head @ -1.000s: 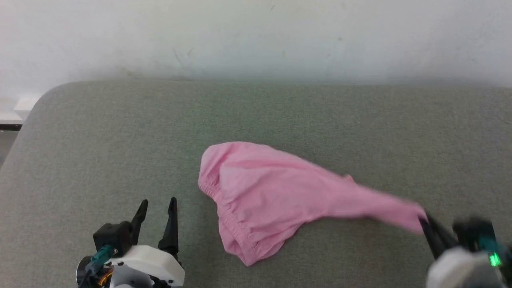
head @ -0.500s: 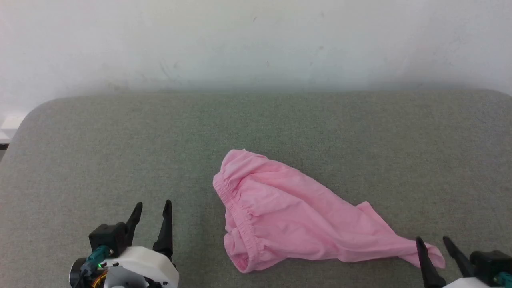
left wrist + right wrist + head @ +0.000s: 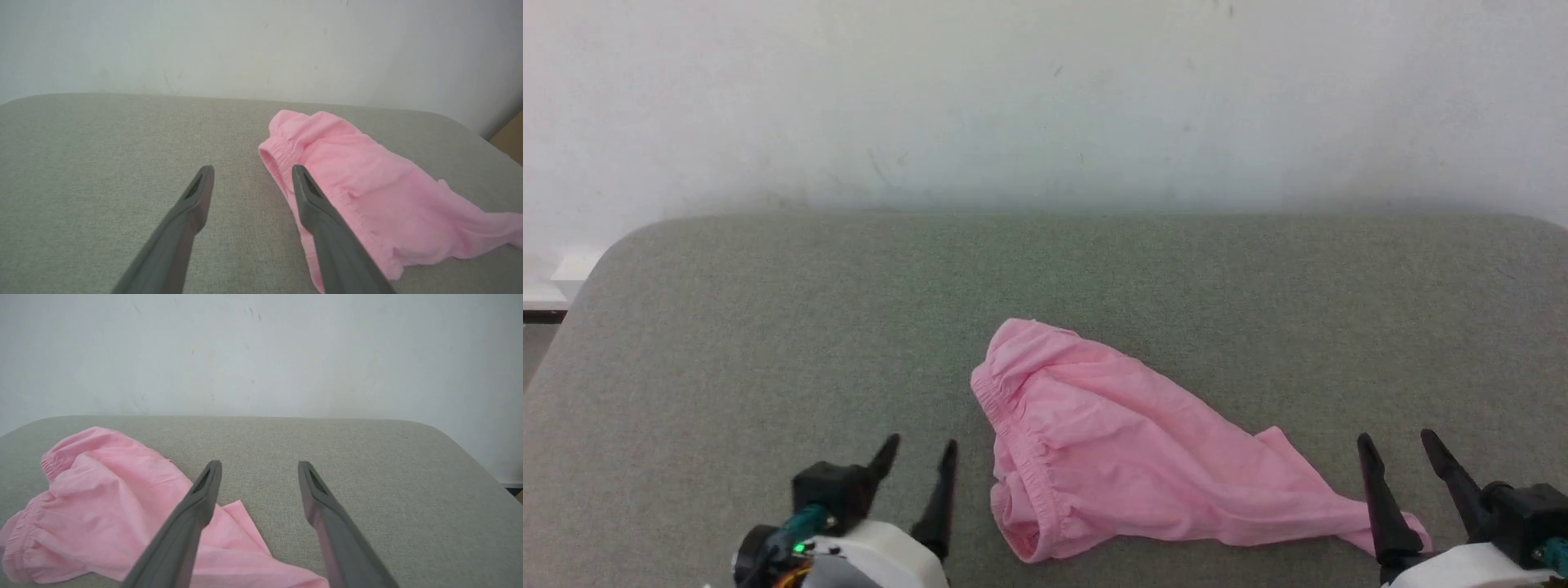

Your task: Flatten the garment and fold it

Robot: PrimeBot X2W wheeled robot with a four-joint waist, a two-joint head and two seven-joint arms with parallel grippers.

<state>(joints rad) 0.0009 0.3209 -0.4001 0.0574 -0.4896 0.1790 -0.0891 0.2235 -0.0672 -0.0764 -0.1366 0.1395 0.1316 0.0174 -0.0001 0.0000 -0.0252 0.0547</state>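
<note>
The pink shorts (image 3: 1127,457) lie in a loose heap on the grey-green upholstered surface (image 3: 768,327), in its near half and a little right of the middle, well clear of the far edge along the wall (image 3: 1045,98). Little of the task looks done. The fabric is down on the surface but not flat. The gathered waistband (image 3: 1021,457) curls round the heap's left side with its opening puckered, and the rest narrows into a wrinkled, twisted tail running toward the near right. No fold has been made, so spreading, smoothing and folding are all left to do.

The left gripper (image 3: 921,443) stands with its jaws wide apart and empty, just beside the waistband. The right gripper (image 3: 1395,438) is equally wide and empty, at the tail end of the shorts.

In the head view one right finger crosses in front of the tail's tip, and in the right wrist view fabric passes under that finger, but it is well above the cloth and does not touch it. The surface's near edge is cut off by the frame. The two leg openings cannot be told apart in the bunched cloth, and I cannot make out a tag.
</note>
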